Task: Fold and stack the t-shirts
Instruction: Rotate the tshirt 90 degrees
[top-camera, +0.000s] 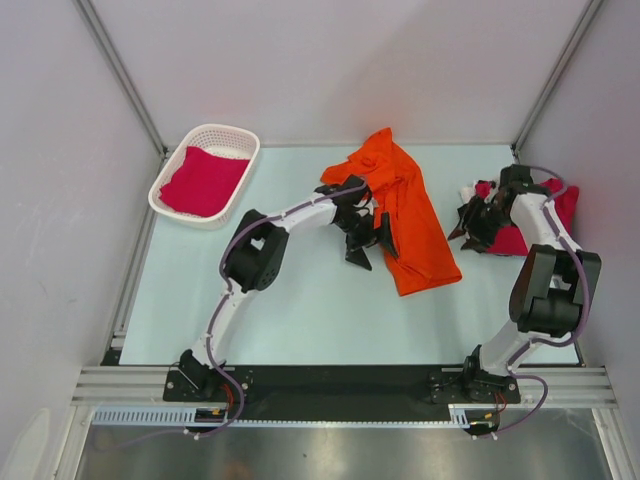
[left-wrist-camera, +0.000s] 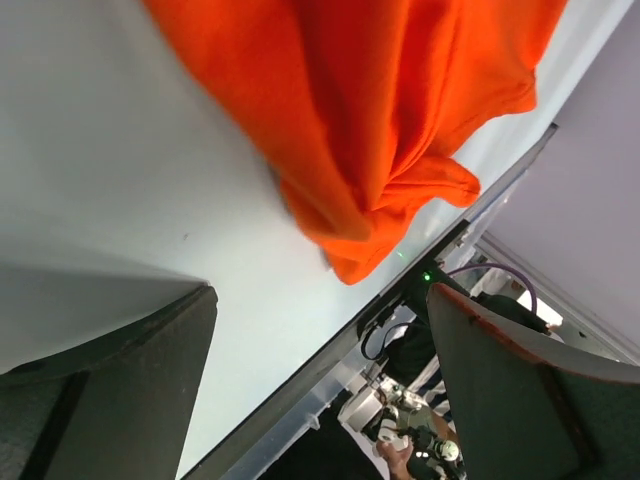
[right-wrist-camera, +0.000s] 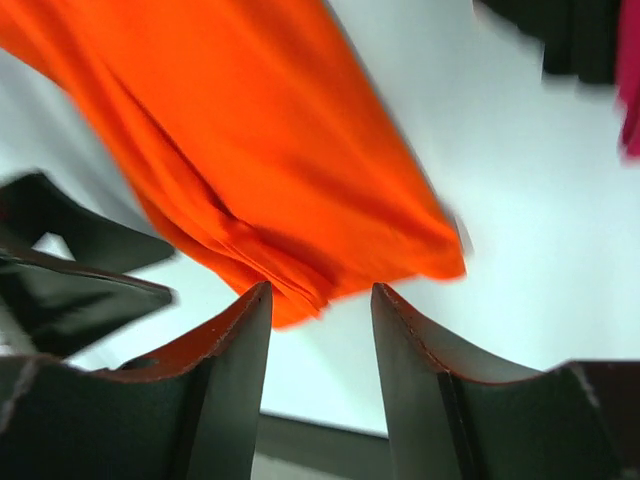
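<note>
The bright orange t-shirt (top-camera: 408, 215) lies crumpled and elongated on the table's middle right. It also shows in the left wrist view (left-wrist-camera: 380, 110) and the right wrist view (right-wrist-camera: 260, 160). My left gripper (top-camera: 372, 248) is open and empty at the shirt's left edge; in its own view (left-wrist-camera: 320, 370) the cloth lies ahead of the jaws. My right gripper (top-camera: 468, 225) is open and empty, just right of the orange shirt (right-wrist-camera: 320, 300). A crimson t-shirt (top-camera: 563, 205) lies bunched under the right arm. Another crimson t-shirt (top-camera: 203, 180) lies in the basket.
The white lattice basket (top-camera: 168, 170) stands at the back left of the pale table (top-camera: 300, 310). Grey walls and metal rails close the table's back and sides. A black bar runs along the near edge by the arm bases.
</note>
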